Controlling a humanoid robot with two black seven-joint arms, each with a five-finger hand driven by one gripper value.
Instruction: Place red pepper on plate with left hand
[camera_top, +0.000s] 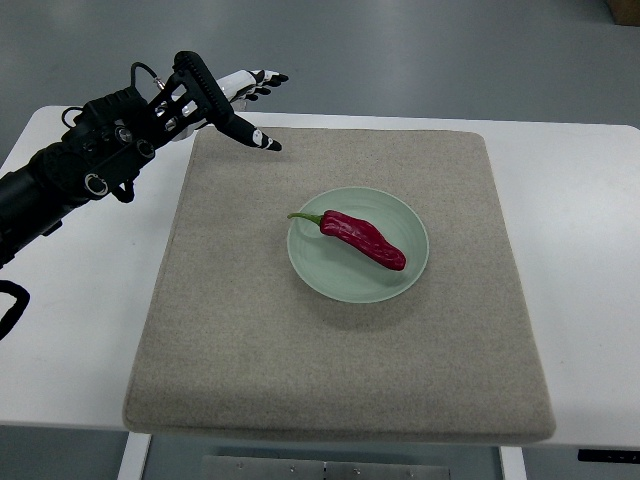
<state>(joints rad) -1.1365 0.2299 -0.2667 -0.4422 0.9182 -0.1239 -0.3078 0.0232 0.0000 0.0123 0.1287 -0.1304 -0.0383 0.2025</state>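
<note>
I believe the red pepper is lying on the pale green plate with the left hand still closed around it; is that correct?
Not quite. In the top view the red pepper does lie on the pale green plate, but the left hand is not around it: it is open, holding nothing, up by the far left corner of the beige mat, well apart from the plate.

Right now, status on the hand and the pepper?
Left robot hand open, empty, off the mat's far-left corner. Red pepper lying on plate. Nothing in the way.

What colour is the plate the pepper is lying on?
The plate is pale green, plain with no pattern, seen clearly in the top view.
</note>
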